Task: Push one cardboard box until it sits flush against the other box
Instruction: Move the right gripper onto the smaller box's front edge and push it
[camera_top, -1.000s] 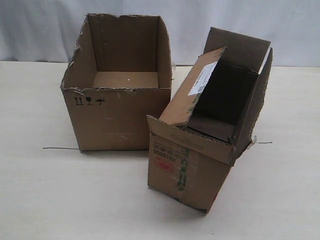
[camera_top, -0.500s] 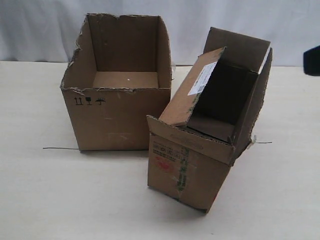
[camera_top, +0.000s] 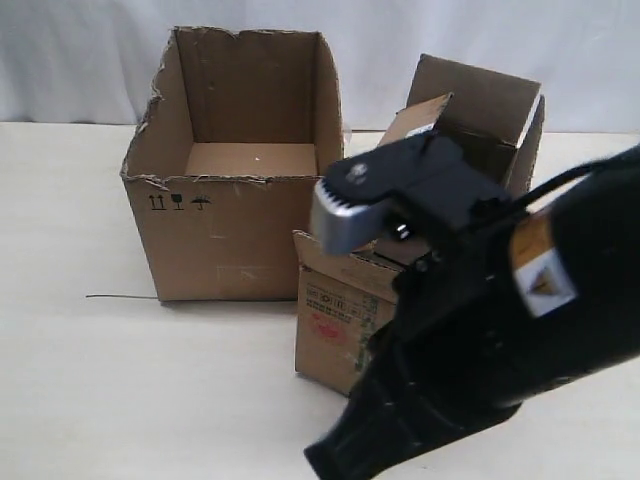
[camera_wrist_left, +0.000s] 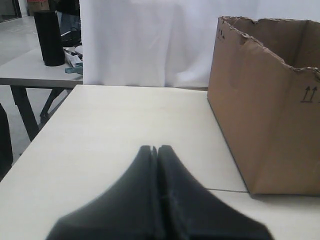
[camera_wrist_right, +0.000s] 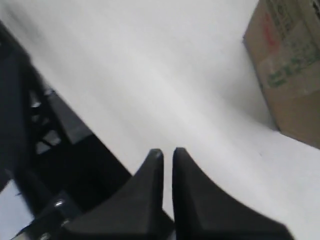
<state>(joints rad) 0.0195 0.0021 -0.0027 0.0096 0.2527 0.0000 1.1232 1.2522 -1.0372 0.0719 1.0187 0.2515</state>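
Observation:
The narrower box (camera_top: 332, 322) shows its red and green print at the front, and a back flap rises behind my right arm (camera_top: 470, 330), which hides its middle. A gap separates it from the wider box (camera_top: 230, 230) with torn rim and black symbols, and the two are skewed to each other. In the right wrist view my right gripper (camera_wrist_right: 167, 151) hangs over bare table in front of the narrower box (camera_wrist_right: 292, 65), shut with a thin slit and holding nothing. My left gripper (camera_wrist_left: 154, 148) is shut and empty, well above the table beside the wider box (camera_wrist_left: 265, 115).
A thin dark wire (camera_top: 120, 296) lies on the table by the wider box's front corner. Bare white table, with black robot hardware to one side, is under the right gripper. A second table carrying a black cylinder (camera_wrist_left: 49, 37) stands past the left side.
My right arm has swung in from the right edge and now covers much of the narrower box in the exterior view. Neither box has moved.

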